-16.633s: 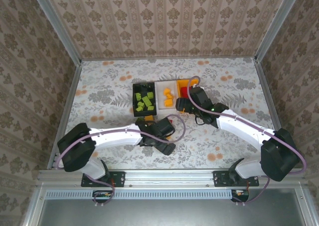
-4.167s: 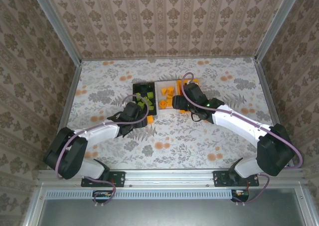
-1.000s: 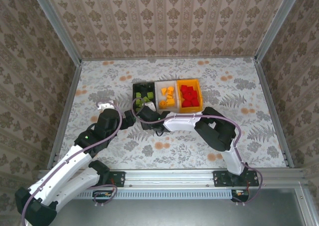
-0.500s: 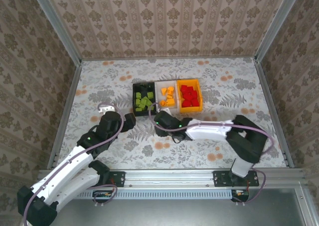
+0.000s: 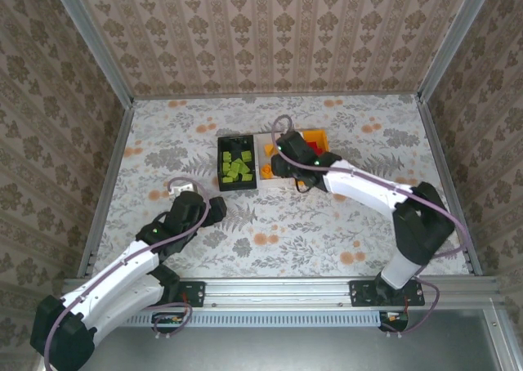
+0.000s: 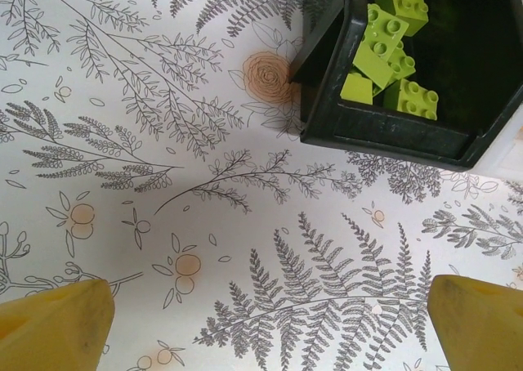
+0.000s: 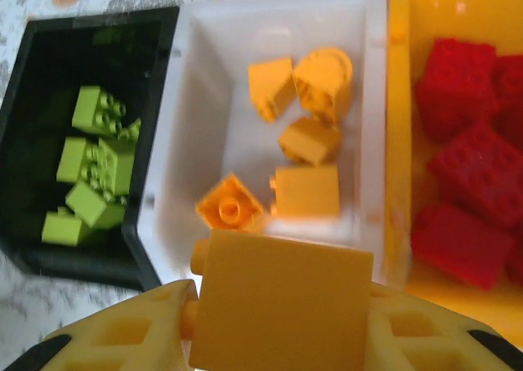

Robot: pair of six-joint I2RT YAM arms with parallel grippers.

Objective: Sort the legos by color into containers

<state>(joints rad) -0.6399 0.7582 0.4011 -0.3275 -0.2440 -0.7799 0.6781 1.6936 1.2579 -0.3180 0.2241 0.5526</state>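
Observation:
My right gripper (image 7: 278, 318) is shut on an orange-yellow lego (image 7: 282, 301) and hangs just over the near edge of the white container (image 7: 188, 101), which holds several orange-yellow legos (image 7: 306, 189). To its left, the black container (image 7: 140, 252) holds lime green legos (image 7: 94, 167). On the other side, red legos (image 7: 474, 175) fill the orange container (image 7: 398, 142). From above, the right gripper (image 5: 282, 153) covers part of the white container (image 5: 263, 145). My left gripper (image 6: 265, 330) is open over bare table, short of the black container (image 6: 384, 134) with its green legos (image 6: 384, 44).
The three containers stand joined in a row at mid-table (image 5: 237, 165). The left gripper (image 5: 214, 206) sits in front and to the left of them. The patterned table top (image 5: 327, 224) is walled by metal rails at the sides and back.
My right gripper went from the table in front of the black container up to the white container, with the orange-yellow lego in its jaws. The left arm drew back toward the near left.

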